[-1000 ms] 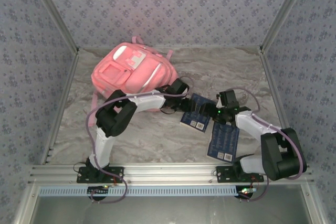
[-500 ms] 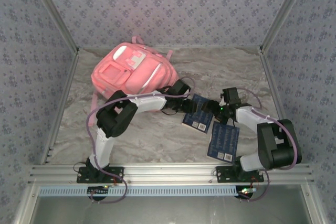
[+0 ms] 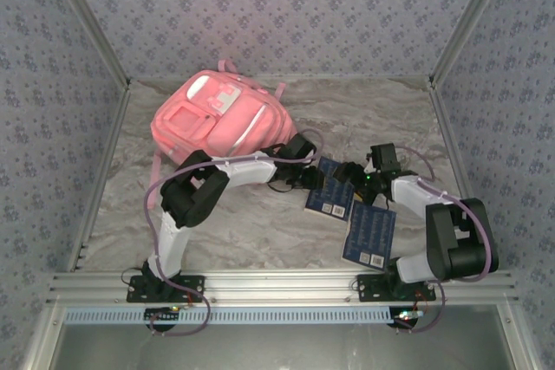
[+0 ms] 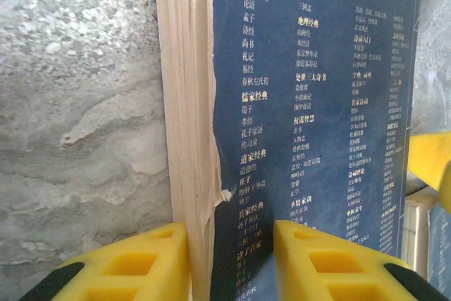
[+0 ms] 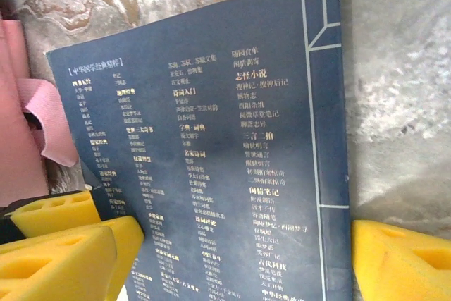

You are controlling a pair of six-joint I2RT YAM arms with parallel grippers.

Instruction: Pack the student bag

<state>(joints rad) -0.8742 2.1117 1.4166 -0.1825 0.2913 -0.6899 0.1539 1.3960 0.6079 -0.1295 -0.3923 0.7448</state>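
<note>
Noted the grey marbled worktop (image 3: 373,119), with the pink student bag (image 3: 217,119) lying front-up at its back left, by far the biggest item there. Could not make out an open zip on it from above. Found a dark blue book (image 3: 329,190) with Chinese print near the middle, just off the bag's nearer right corner. Found a second dark blue book (image 3: 371,233) beside it, toward the right arm's base. Saw the left fingers (image 4: 155,255) set close round the first book's edge, one against the page block, the other over the cover. Could not tell a firm clamp from a loose straddle. Saw the right fingers (image 5: 402,259) spread wide across the same book, gripping nothing, one tip down past the cover's far edge.

Judged a slip or a fanning of pages likely on lifting, given so shallow a hold at one edge. Judged a clash between the two sets of fingers possible too, with both crowded on one cover. Feared a snag on the pink strap (image 5: 46,118) close by the book's corner.

Placed the bag behind and to the left of both sets of fingers, nearer the left ones, touching neither.
</note>
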